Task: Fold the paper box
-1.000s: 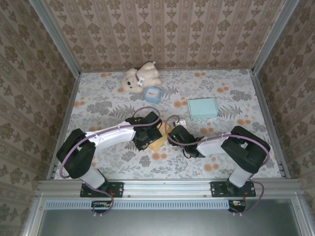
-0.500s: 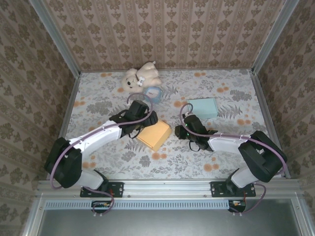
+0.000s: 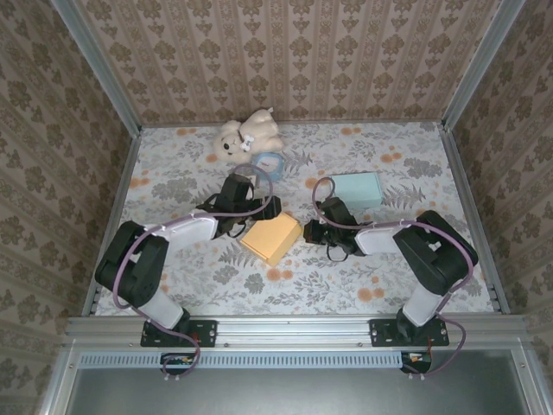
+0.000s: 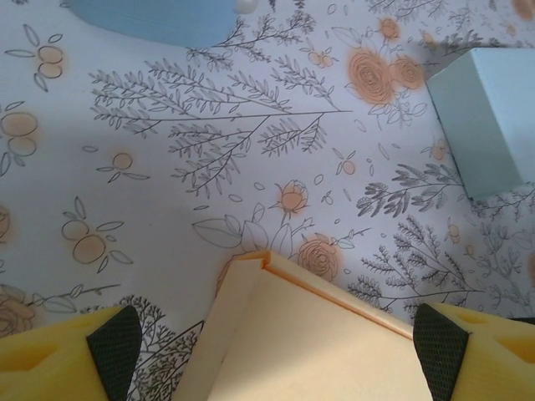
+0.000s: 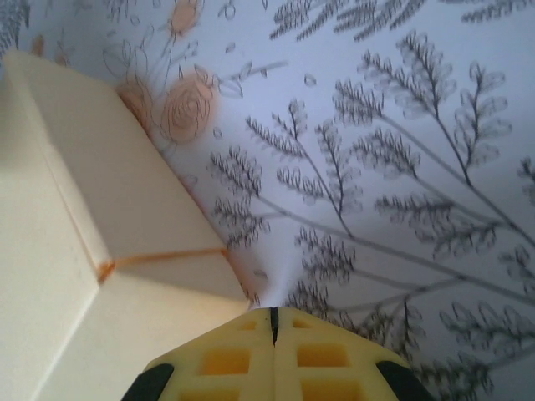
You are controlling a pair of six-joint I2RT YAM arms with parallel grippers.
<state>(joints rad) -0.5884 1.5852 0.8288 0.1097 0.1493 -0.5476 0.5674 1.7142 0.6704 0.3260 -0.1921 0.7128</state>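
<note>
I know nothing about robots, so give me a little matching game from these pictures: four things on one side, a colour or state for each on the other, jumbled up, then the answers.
Things:
1. teddy bear
2. paper box
3. left pincer
4. right pincer

Colour or state:
A. shut, fingers pressed together
B. cream
C. wide open
D. yellow-orange

Right pairs: 1-B, 2-D, 3-C, 4-A
</note>
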